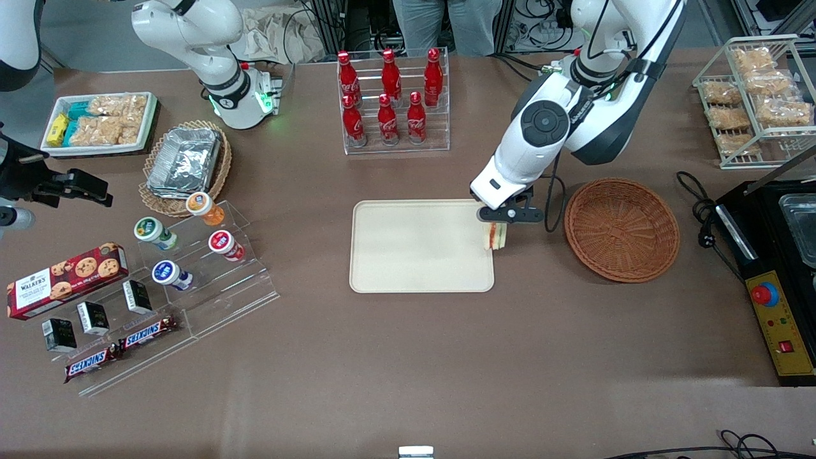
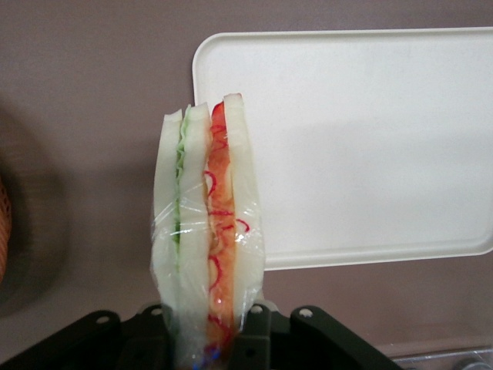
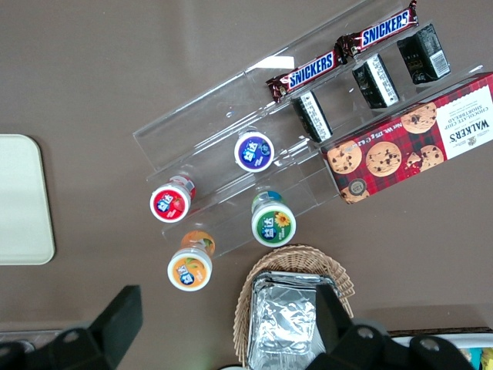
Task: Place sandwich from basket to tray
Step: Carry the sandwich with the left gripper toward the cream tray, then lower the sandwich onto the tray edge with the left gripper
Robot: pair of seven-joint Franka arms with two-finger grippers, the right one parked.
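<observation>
The sandwich (image 1: 494,237) hangs upright, clamped between the fingers of the left gripper (image 1: 501,224), its white bread with green and red-orange layers pointing away from the wrist (image 2: 206,231). It is held in the air at the edge of the tray (image 1: 421,245), over the rim nearest the working arm's end. The basket (image 1: 621,229) lies on the table just beside the gripper, toward the working arm's end, and holds nothing.

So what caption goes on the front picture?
Tool carries the sandwich over the tray edge, basket empty.
</observation>
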